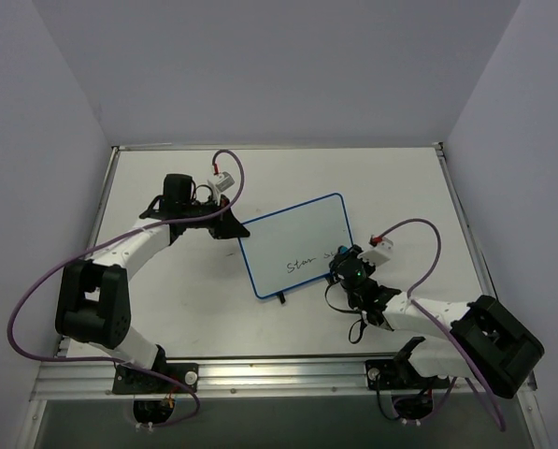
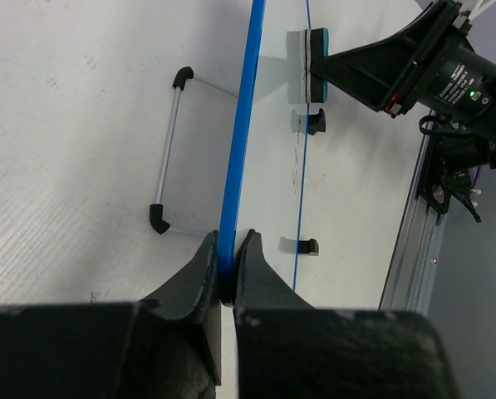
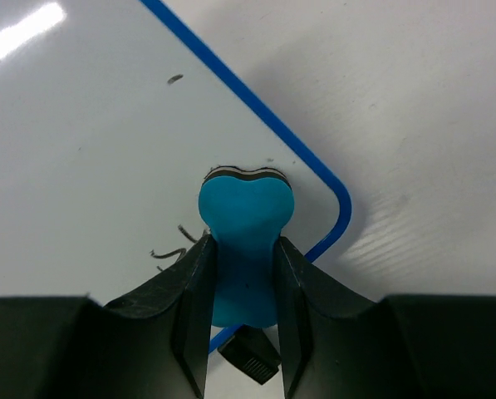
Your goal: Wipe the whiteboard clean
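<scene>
Whiteboard [image 1: 293, 245] propped at a slant mid-table [image 1: 185, 309]. Left gripper [image 2: 228, 241] pinches its blue rim; right gripper [image 3: 243, 249] clamps a blue eraser [image 3: 246, 212] pressed near the board's corner. Black handwriting [image 1: 307, 263] is legible, so the erasing is judged mostly undone.

Glossy whiteboard [image 1: 297, 243], blue foam eraser [image 3: 246, 224], matt white table [image 1: 194, 299]

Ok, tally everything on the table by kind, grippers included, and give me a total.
whiteboard: 1
eraser: 1
grippers: 2 (left gripper shut on the whiteboard's rim, right gripper shut on the eraser)
Total: 4
</scene>
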Robot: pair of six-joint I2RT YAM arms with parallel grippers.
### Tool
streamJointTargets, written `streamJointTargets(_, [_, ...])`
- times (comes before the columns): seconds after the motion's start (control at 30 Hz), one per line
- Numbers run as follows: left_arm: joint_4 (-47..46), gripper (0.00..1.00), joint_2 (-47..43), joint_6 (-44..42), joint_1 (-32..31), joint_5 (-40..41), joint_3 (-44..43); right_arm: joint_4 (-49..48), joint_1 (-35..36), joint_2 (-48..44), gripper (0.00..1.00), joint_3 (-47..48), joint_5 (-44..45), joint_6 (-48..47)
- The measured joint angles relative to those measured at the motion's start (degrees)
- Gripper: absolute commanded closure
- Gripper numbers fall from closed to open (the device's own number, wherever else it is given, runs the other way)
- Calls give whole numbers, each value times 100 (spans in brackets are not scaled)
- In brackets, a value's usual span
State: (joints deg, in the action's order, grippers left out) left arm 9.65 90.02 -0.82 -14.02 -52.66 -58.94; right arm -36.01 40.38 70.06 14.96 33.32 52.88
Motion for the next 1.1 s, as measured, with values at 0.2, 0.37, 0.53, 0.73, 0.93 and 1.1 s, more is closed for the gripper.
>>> streamJointTargets(0.2, [0,98,-24,17,76,70,9,28,697,758,100,629,743,-254])
streamJointTargets(0.37, [-2,98,-44,20,111,157,9,-9,1161,1255,100,1209,1010,-621])
streamJointTargets(0.53, [-15,98,-46,20,116,181,9,-70,1211,1370,100,1419,970,-837])
streamJointTargets(0.73, [-153,98,-46,70,63,247,9,-297,529,1204,100,1268,199,-664])
streamJointTargets(0.93, [-205,98,-46,76,24,249,9,-323,-129,949,100,916,-85,-232])
streamJointTargets(1.1, [-214,98,-50,76,11,236,9,-76,-367,802,100,793,-111,-201])
